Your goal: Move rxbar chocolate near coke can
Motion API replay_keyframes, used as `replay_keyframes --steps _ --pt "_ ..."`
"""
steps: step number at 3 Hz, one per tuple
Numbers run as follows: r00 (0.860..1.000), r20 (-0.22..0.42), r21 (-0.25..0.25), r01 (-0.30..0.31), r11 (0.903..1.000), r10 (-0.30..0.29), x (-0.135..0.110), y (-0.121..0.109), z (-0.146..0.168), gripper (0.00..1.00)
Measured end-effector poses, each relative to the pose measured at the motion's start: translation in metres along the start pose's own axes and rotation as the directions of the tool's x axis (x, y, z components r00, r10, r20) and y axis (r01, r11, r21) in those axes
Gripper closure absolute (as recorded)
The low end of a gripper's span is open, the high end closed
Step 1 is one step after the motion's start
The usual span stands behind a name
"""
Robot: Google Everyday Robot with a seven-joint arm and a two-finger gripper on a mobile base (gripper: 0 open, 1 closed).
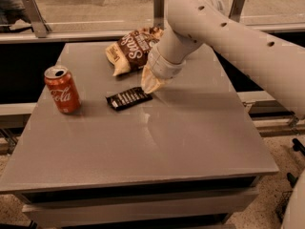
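The rxbar chocolate (128, 98) is a flat black wrapper with white print lying on the grey table (190, 142), left of centre. The coke can (62, 89) stands upright near the table's left edge, a short gap left of the bar. My gripper (150, 83) hangs from the white arm just above the bar's right end, pointing down at it. The arm leaves most of the gripper in view.
A large brown chip bag (132, 49) lies at the back of the table, behind the bar and partly behind my arm. A metal railing (86, 32) runs behind the table. The floor shows at the right.
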State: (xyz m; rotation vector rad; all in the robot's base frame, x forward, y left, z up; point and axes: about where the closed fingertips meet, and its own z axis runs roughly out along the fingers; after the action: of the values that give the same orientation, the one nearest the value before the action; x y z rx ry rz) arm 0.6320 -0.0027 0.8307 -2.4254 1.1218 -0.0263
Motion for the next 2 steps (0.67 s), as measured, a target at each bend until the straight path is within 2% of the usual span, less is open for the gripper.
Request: replay_keyframes --steps 1,2 --pt "1.0 0.0 0.0 0.0 1.0 0.0 0.0 0.0 0.0 1.0" --pt "1.0 0.004 0.002 0.029 0.9996 -0.029 -0.02 -0.002 0.003 1.0"
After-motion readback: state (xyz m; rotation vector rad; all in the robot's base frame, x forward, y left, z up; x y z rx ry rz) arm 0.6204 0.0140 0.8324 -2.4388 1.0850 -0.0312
